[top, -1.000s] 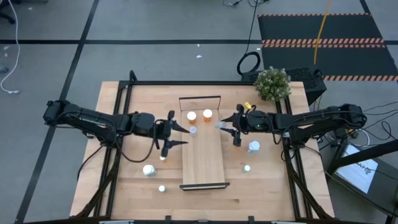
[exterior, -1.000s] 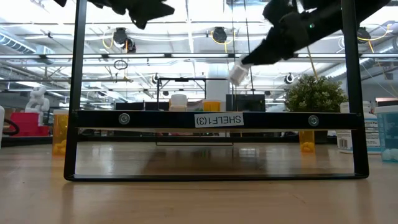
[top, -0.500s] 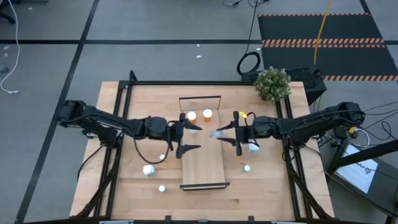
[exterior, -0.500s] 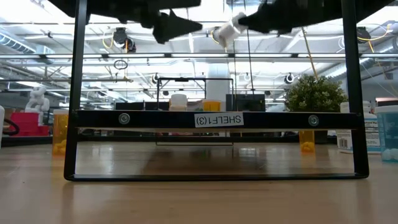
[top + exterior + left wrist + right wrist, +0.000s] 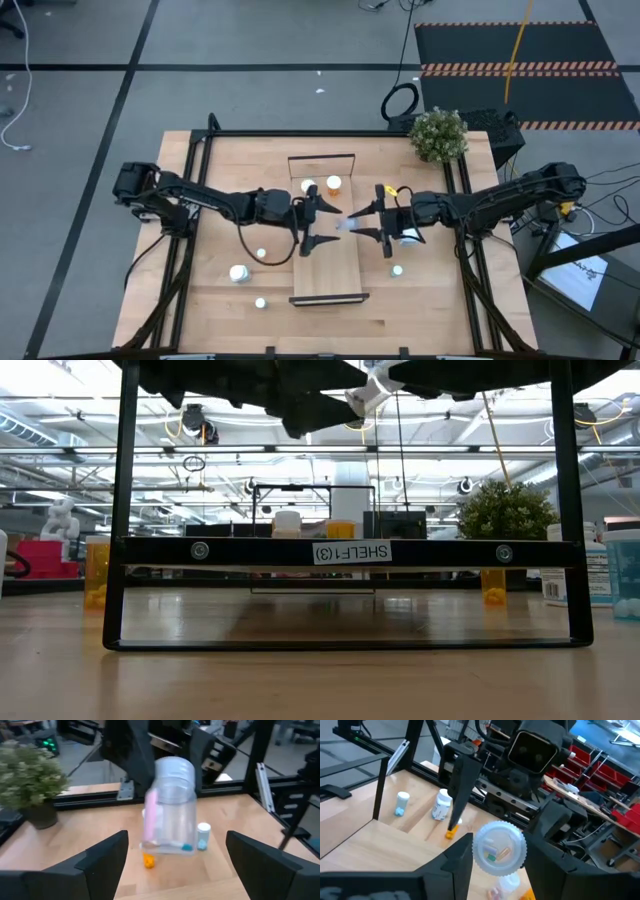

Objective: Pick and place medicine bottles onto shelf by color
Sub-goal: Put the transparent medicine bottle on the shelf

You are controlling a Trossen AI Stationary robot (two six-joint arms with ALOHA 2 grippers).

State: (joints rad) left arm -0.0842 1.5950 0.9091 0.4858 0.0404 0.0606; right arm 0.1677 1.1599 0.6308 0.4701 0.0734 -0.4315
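Above the shelf (image 5: 326, 262), right gripper (image 5: 358, 222) pinches a clear white-capped bottle (image 5: 346, 221). Left gripper (image 5: 332, 226) faces it, jaws spread wide, holding nothing.

You see the table (image 5: 220, 290) from overhead and level from its edge; both wrist cameras closely face one bottle (image 5: 171, 805).

Held bottle (image 5: 170, 807) blurred in left wrist view; both arms cut off at low view's top; worktop bottles (image 5: 238, 272) too small to read.
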